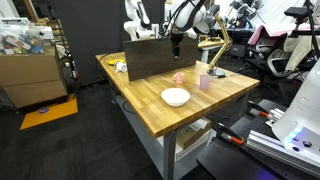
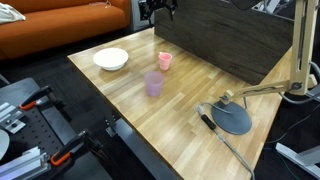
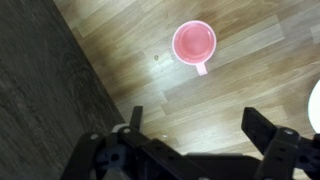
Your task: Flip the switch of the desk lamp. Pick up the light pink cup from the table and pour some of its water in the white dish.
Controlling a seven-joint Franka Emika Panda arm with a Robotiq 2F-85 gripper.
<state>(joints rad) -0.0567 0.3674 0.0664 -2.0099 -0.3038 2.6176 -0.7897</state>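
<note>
Light pink cup (image 3: 194, 43): upright on the wooden table (image 2: 190, 100), at twelve o'clock from the gripper (image 3: 200, 128) in the wrist view. The gripper hovers above it, jaws wide apart and empty.
Handling, likely the pick-up: descend straight, straddle the rim, lift level to keep the water in.
White dish (image 2: 111, 59): near the cup, at nine o'clock in an exterior view.
Desk lamp (image 2: 235, 118): well apart.
Surroundings: dark upright board (image 2: 230, 35), orange sofa (image 2: 60, 20).

The arm (image 1: 188, 14) is white and jointed; it reaches in from the rear with its wrist bent downward. The gripper (image 1: 176, 42) hangs in the air, pointing straight down, and is seen in both exterior views (image 2: 158, 10). Wrist view: gripper (image 3: 195, 122) with both dark fingers (image 3: 135, 118) spread wide, jaws fully apart and holding nothing.
</note>
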